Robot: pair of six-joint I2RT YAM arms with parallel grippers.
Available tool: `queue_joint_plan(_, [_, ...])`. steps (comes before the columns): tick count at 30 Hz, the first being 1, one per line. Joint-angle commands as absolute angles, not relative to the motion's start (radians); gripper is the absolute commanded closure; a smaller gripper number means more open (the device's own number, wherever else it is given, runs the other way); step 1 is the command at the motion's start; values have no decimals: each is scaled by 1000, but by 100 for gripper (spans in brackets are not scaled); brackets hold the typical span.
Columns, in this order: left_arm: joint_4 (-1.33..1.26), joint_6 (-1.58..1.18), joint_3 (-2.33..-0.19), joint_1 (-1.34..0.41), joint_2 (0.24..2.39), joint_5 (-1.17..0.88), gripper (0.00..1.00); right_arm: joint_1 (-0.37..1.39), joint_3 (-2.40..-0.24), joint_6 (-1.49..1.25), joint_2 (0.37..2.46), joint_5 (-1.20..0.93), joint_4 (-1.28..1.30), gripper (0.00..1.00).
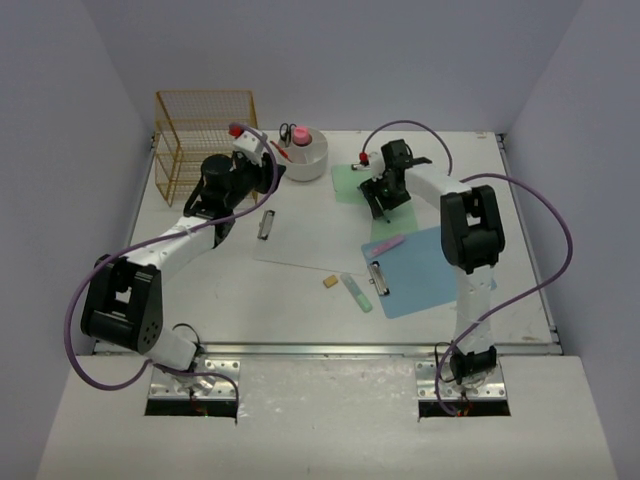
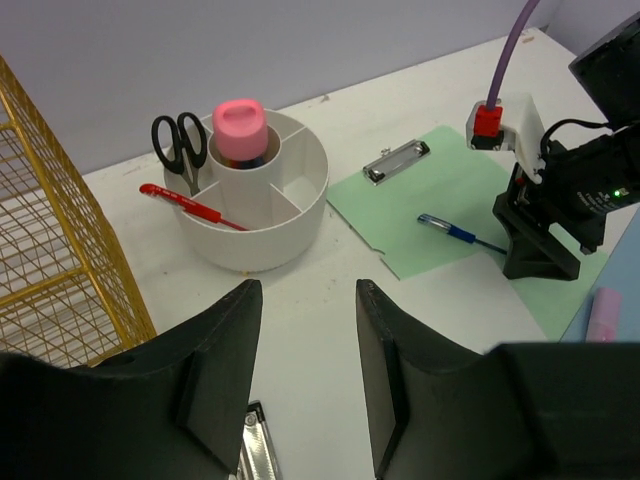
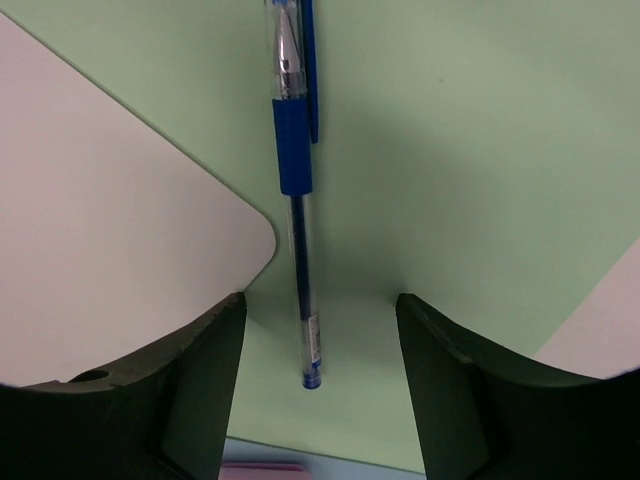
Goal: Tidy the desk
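The desk [image 1: 280, 305] is a white tabletop. A blue pen [image 3: 293, 150] lies on a green clipboard [image 3: 470, 140] at the back right. My right gripper [image 3: 320, 300] is down over it, open, one finger on each side of the pen's end without touching it. The left wrist view shows the same pen [image 2: 450, 231] and clipboard [image 2: 440, 185]. My left gripper [image 2: 308, 290] is open above bare desk, with nothing between its fingers, in front of a white round organizer [image 2: 290, 225]. A metal clip-like item [image 2: 258, 452] lies just below its left finger.
The organizer [image 1: 305, 160] holds scissors [image 2: 180, 145], a pink-capped item [image 2: 240, 122] and a red pen [image 2: 190, 206]. A yellow wire rack [image 1: 200, 140] stands back left. A blue clipboard [image 1: 430, 275], pink marker [image 1: 384, 245], small tan eraser [image 1: 330, 282] and pale green item [image 1: 356, 292] lie mid-desk.
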State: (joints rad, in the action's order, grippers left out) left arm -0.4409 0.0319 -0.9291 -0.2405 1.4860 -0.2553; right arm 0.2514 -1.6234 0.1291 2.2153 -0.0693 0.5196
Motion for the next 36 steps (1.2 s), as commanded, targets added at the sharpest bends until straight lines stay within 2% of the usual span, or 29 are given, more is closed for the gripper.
queue_joint_plan(1, [-439, 19, -937, -226, 1458, -272, 60, 285, -1733, 192, 2250, -26, 502, 37])
queue_joint_plan(9, [-420, 11, -933, -225, 1454, -281, 59, 295, -2106, 236, 2420, -58, 716, 42])
queue_joint_plan(23, [-347, -44, -932, -203, 1418, -291, 58, 335, -2127, 287, 2524, -62, 678, 60])
queue_joint_plan(25, [-339, -43, -931, -197, 1414, -291, 58, 350, -2138, 309, 2539, -78, 703, 68])
queue_joint_plan(26, [-336, -44, -930, -194, 1413, -291, 58, 355, -2151, 319, 2544, -78, 715, 78])
queue_joint_plan(28, [-331, -50, -928, -188, 1406, -294, 58, 367, -2163, 341, 2545, -77, 747, 92])
queue_joint_plan(30, [-324, -60, -931, -184, 1402, -290, 57, 373, -2163, 345, 2529, -75, 756, 100])
queue_joint_plan(36, [-249, -98, -994, -168, 1403, -244, 50, 374, -2054, 283, 2347, -102, 622, 100])
